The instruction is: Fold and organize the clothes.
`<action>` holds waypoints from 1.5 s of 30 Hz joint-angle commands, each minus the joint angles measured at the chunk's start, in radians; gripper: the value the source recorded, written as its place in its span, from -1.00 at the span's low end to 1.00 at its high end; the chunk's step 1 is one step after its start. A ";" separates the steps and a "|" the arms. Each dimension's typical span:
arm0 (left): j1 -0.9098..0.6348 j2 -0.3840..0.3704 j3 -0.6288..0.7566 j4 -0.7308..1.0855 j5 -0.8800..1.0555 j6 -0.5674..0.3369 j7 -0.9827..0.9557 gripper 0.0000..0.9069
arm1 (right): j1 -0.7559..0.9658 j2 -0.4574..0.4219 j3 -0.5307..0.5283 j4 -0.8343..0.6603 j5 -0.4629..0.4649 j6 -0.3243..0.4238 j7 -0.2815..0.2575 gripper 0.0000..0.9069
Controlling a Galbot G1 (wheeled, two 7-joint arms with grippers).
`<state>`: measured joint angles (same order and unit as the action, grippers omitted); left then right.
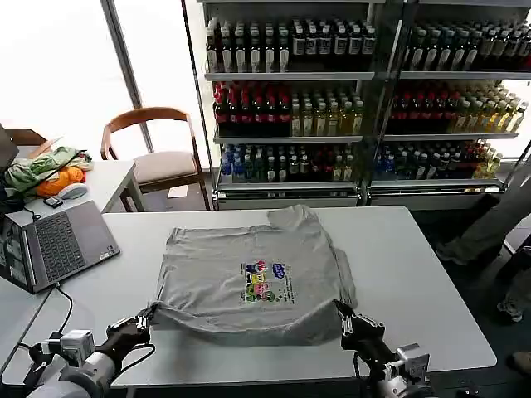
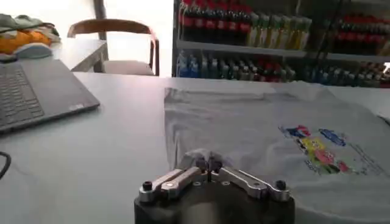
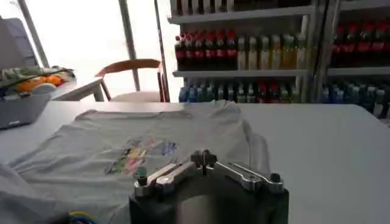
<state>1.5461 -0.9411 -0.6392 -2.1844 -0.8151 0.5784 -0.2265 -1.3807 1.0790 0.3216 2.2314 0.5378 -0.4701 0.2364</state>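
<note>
One grey shirt (image 1: 249, 278) lies spread on my white table (image 1: 415, 274), roughly in the middle, with its small multicoloured print (image 1: 265, 283) facing up and its neck end pointing to the right. The near edge is lifted off the tabletop at both corners, so the front edge hangs in a shallow fold between them while the rest lies flat.

My left gripper (image 1: 143, 322) is at the near left corner of the shirt, its fingers pinched together on the hem; in the left wrist view the fingertips (image 2: 200, 162) meet with a bunch of grey cloth caught between them. My right gripper (image 1: 344, 315) is at the near right corner, likewise closed tight on the fabric edge, and in the right wrist view its fingertips (image 3: 204, 158) come together over the cloth in front of the print.

Beside the shirt, an open laptop (image 1: 54, 245) sits at the left side of the work area. On a second table behind it there is a green-and-orange fabric heap (image 1: 46, 172), well apart from the shirt. A wooden chair (image 1: 158, 141) stands further back, and shelves of bottled drinks (image 1: 290, 99) line the wall behind the table.
</note>
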 commanded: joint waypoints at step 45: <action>-0.307 0.079 0.098 0.251 -0.029 -0.001 0.003 1.00 | 0.334 0.110 -0.113 -0.327 -0.088 -0.040 0.019 1.00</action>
<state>1.0896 -0.8641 -0.4539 -1.8095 -0.8527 0.5772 -0.2158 -0.9755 1.2057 0.1887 1.8424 0.4407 -0.5135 0.2541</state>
